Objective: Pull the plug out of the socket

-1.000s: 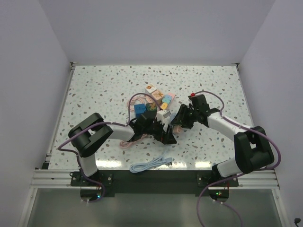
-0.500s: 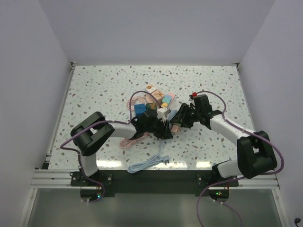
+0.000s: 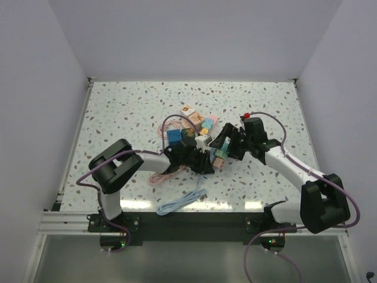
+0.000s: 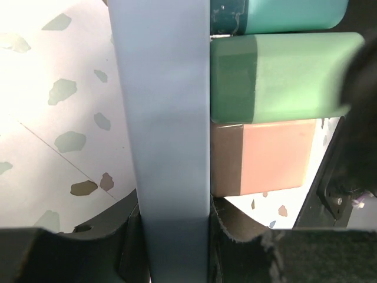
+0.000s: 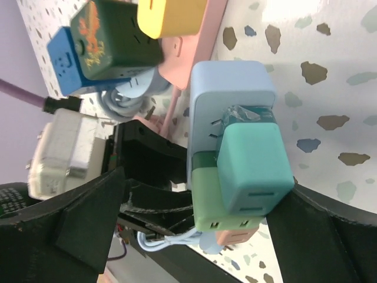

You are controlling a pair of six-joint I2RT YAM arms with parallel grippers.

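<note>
A pale blue socket strip [image 4: 171, 135] runs upright between the jaws of my left gripper [image 4: 174, 236], which is shut on it. Three plugs sit side by side on the strip: teal [image 5: 253, 162], green [image 5: 227, 206] and salmon [image 5: 291, 230]. My right gripper [image 5: 206, 194] is open, one finger [image 5: 88, 218] left of the plugs and the other finger [image 5: 330, 230] right of them, touching neither. In the top view both grippers meet at the socket [image 3: 218, 156] in the middle of the table.
A pink power strip [image 3: 203, 125] carrying yellow and blue plugs lies just behind. The pale blue cable [image 3: 182, 203] trails toward the near edge, and a pink cable [image 3: 156, 177] loops to its left. White walls enclose the table.
My left gripper has shut on the pale blue socket strip. My right gripper has opened and let go of the plugs. The blue cable has shifted slightly left.
</note>
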